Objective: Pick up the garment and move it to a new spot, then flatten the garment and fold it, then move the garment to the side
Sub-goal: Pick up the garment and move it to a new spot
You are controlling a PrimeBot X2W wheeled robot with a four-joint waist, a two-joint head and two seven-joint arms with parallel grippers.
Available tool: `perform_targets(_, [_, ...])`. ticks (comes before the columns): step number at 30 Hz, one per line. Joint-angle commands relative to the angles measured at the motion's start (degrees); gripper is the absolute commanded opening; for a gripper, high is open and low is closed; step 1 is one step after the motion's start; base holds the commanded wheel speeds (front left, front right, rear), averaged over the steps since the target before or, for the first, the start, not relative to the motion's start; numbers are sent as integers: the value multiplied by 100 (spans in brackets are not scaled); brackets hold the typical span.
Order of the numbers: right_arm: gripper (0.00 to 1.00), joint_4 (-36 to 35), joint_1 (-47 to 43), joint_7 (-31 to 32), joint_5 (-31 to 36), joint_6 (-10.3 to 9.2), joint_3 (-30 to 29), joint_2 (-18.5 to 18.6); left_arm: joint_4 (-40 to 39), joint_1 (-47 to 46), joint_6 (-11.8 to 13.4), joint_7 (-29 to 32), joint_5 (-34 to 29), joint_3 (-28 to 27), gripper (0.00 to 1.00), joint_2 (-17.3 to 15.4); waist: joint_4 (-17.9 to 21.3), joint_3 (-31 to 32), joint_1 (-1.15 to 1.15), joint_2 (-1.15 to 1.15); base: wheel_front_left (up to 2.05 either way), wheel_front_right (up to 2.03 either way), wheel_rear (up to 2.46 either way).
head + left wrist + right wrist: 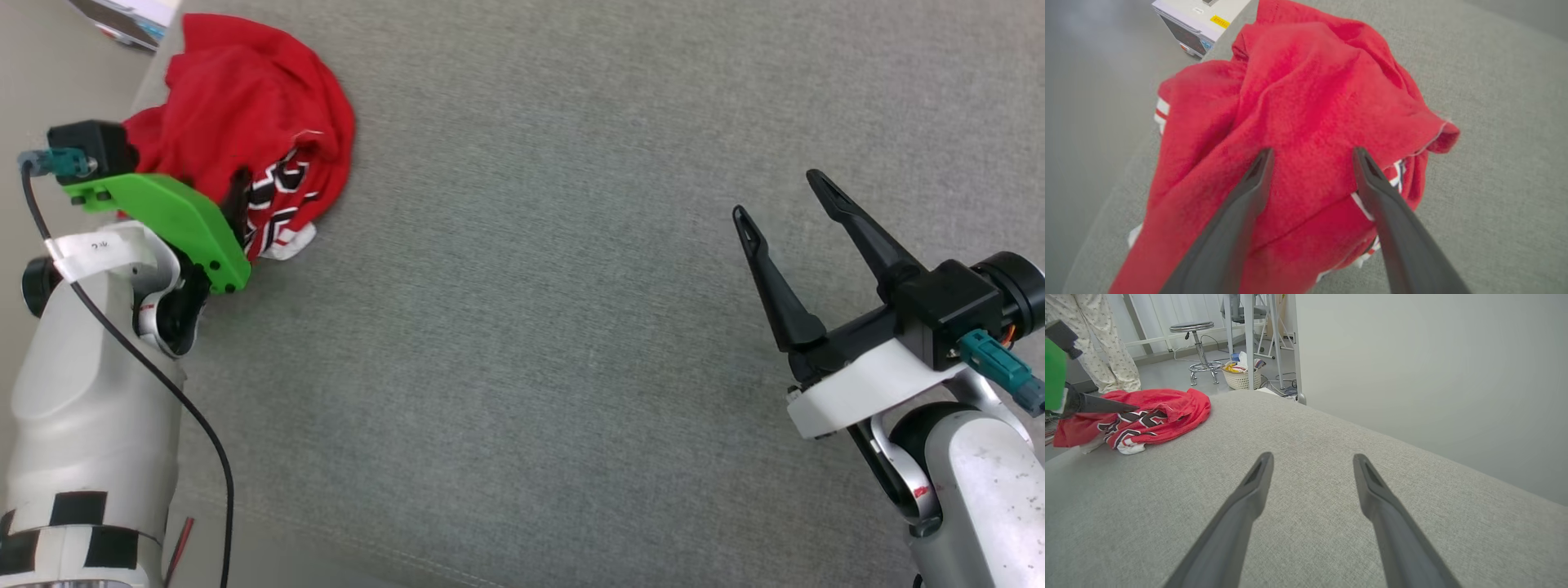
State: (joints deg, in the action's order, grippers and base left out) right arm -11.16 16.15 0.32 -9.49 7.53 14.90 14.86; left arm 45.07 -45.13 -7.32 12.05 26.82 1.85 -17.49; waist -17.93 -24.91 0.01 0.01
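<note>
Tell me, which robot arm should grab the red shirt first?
Probably the left. The left gripper is open right at the crumpled garment, while the right gripper is open far across the grey surface.

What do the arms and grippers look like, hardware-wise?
Both grippers: two long dark tapered fingers. Left gripper has a green bracket, black cable, black-white tape on its pale forearm. Right gripper has a white bracket. Teal connectors on both.
</note>
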Motion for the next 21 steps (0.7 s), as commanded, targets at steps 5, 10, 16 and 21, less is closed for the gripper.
perform_targets(5, [100, 26, 110, -1, -98, -4, -47, -22, 753, -208, -15, 787, 366, 354, 100, -215, 261, -305, -1, -1, 0, 0, 0])
perform_targets(10, [100, 66, 133, -4, -150, -4, -36, -32, 1434, -294, -16, 1368, 499, 495, 100, -236, 268, -297, -1, -1, 0, 0, 0])
perform_targets(16, [100, 159, 120, -14, -213, -4, -25, -57, 1759, -436, 32, 1161, 526, 509, 0, -257, 239, -123, -1, -1, 0, 0, 0])
perform_targets(21, [100, 337, -57, -136, -303, -4, -85, -187, 1612, -649, 318, -367, 115, 649, 0, -532, 165, 366, -1, -1, 0, 0, 0])
